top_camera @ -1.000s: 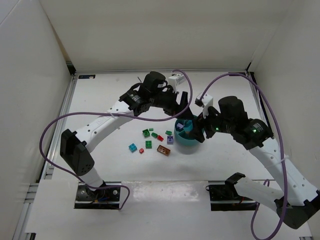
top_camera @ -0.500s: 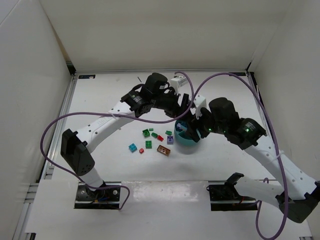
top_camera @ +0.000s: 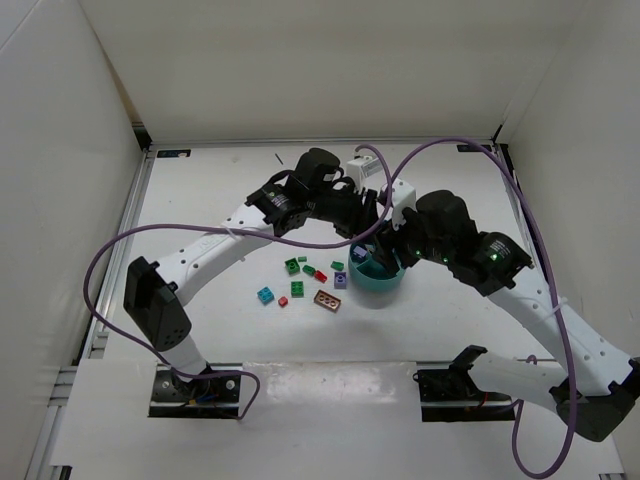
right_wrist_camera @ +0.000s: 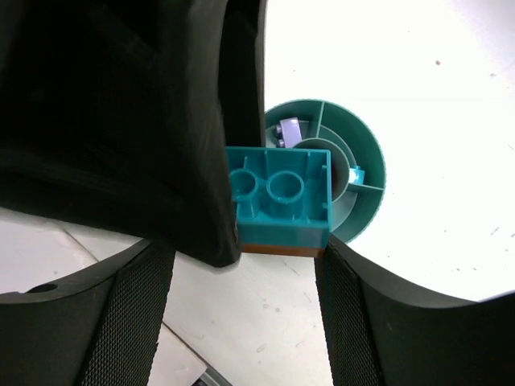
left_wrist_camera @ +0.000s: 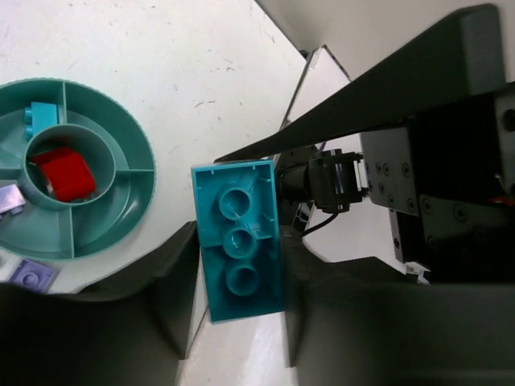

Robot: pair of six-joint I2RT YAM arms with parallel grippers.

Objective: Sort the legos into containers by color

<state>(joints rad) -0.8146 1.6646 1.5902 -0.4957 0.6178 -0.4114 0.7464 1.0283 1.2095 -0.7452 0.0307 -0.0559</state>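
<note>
- Closing through the last second, the left jaws now nearly pinch the teal brick across its long sides.
- Loose legos lie nearest on the desk, and the divided bowl sits just beyond.
- Farther, by the bowl's far rim, the brick hangs hollow side up. Its long axis spans the right jaws, which grip it end to end.

Top camera looked steeply down on whole desk; both wrist cameras sat close, sharing the teal bowl.
</note>
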